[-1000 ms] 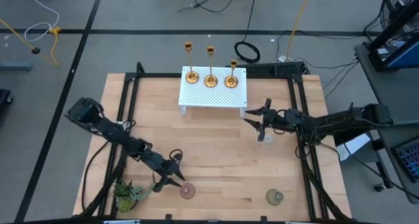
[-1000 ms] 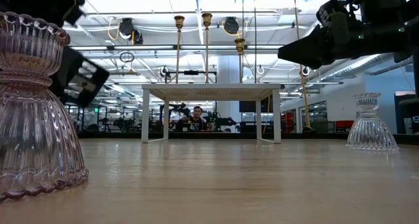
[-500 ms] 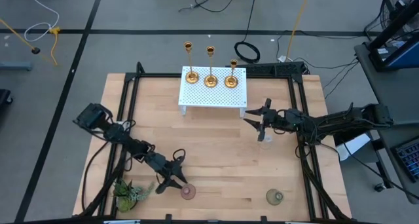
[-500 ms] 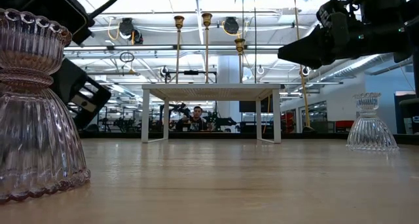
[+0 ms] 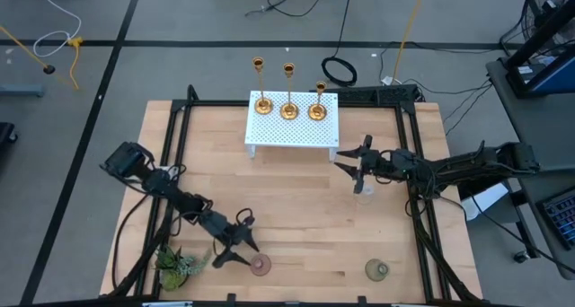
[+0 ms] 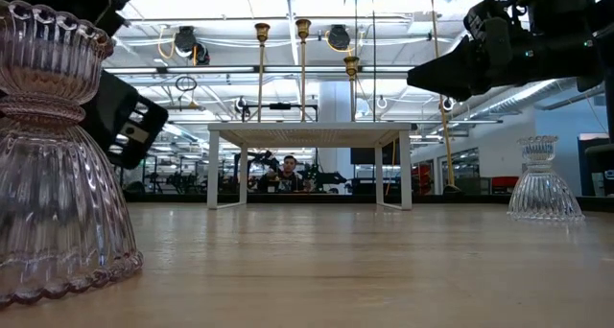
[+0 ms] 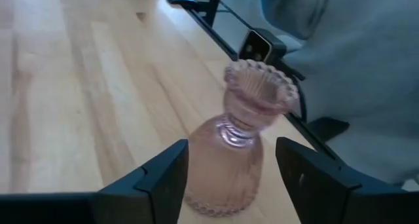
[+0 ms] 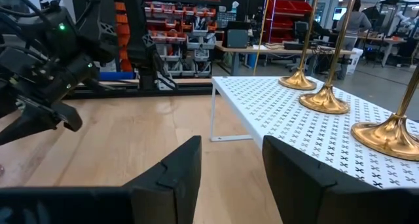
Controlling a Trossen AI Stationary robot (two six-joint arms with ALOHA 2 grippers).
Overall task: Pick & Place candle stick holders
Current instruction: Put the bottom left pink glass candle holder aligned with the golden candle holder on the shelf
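Note:
The pink glass holder (image 5: 260,266) stands upright on its base near the table's near edge; it also shows in the left wrist view (image 7: 236,142) and the low view (image 6: 58,155). My left gripper (image 5: 239,251) is open, low at the table, with its fingertips close by the pink holder. My right gripper (image 5: 353,168) is open and empty, hovering over the clear glass holder (image 5: 363,192). The green holder (image 5: 377,270) stands near the front right. Three gold candlesticks (image 5: 288,109) stand on the white rack (image 5: 292,136). My left gripper's open fingers (image 7: 167,178) come in level from the table's left and end close by the pink holder's lower body (image 7: 219,185). The holder stands upright on the table. I cannot tell whether a finger touches it.
A green plant sprig (image 5: 177,264) lies at the front left, beside my left arm. A black frame (image 5: 171,163) runs along the table's sides. A person (image 6: 288,170) shows in the room far beyond the rack. Bare wood lies in the table's middle.
My left gripper has gone toward the table's near edge and a little right, opening wider close by the pink holder. The pink holder has slid a little toward the near edge, staying upright.

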